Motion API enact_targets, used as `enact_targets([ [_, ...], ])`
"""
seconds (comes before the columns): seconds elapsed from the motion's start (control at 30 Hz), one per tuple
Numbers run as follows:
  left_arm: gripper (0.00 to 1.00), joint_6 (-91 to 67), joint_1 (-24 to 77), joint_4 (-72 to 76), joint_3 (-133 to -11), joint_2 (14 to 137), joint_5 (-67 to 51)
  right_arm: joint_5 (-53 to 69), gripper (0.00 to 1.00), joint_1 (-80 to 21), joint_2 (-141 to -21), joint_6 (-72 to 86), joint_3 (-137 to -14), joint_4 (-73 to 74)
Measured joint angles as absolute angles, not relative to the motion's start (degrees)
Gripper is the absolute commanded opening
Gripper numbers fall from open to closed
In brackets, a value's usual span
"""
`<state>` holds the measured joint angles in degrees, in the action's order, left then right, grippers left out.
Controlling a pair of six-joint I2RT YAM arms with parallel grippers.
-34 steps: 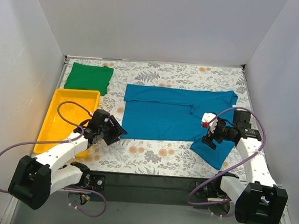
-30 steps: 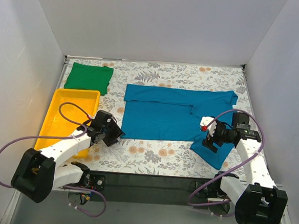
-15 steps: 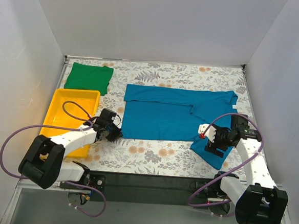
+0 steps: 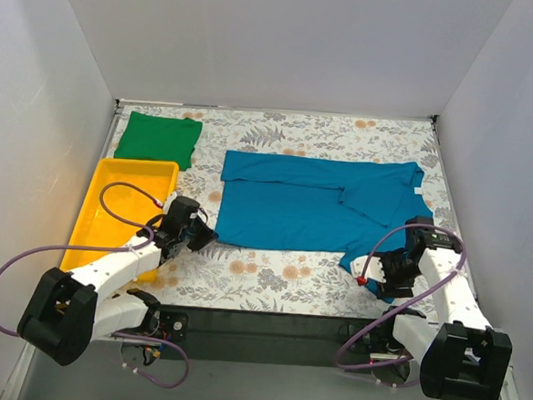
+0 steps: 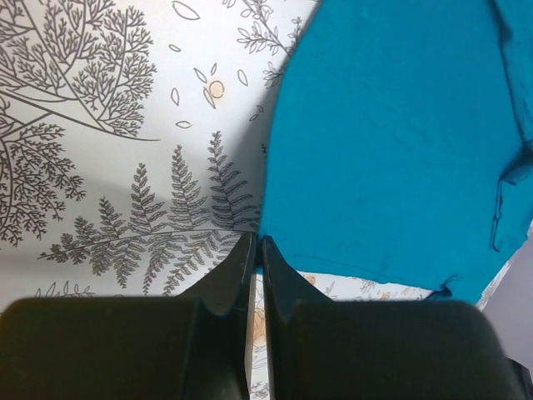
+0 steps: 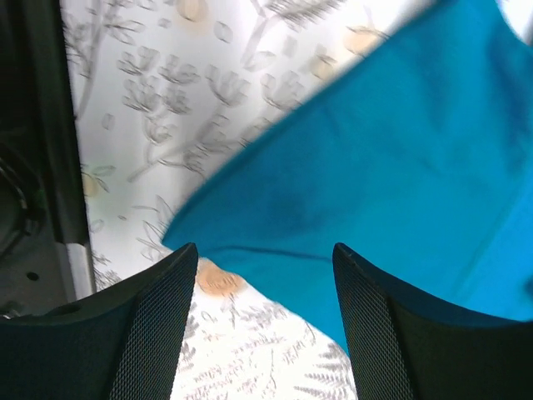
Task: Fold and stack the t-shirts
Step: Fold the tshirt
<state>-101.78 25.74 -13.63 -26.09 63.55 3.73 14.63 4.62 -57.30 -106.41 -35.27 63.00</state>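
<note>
Smooth teal t-shirt [image 4: 284, 210] lies spread on flower-printed tablecloth [image 4: 270, 278].

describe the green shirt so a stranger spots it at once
Go to the far left corner of the floral table. Just beyond the yellow tray lies the green t-shirt, folded into a small rectangle, unlike the teal t-shirt spread wide mid-table.

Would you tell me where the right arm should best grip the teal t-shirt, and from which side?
Probably its near-right corner: the teal t-shirt ends there in a flat point on the table, under the open right tool. Come from above on the near side and pinch that free edge.
</note>
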Motion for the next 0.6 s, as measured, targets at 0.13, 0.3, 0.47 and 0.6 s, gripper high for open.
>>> enact_targets([
  [0.13,0.00,-100.75,25.74,-12.95,-25.10,63.59,3.33,13.65,0.68,1.89,-58.57,-108.14,-32.03,62.87],
  [0.3,0.00,-100.07,25.74,-11.51,-24.77,64.01,2.52,12.05,0.56,0.56,-57.19,-110.30,-30.44,62.17],
  [0.47,0.00,-99.85,25.74,-10.61,-24.69,64.55,2.02,10.41,0.49,0.36,-55.07,-111.53,-27.53,61.63],
  [0.6,0.00,-99.79,25.74,-10.17,-24.49,64.55,1.91,10.44,0.45,0.34,-54.46,-111.28,-27.51,61.39],
])
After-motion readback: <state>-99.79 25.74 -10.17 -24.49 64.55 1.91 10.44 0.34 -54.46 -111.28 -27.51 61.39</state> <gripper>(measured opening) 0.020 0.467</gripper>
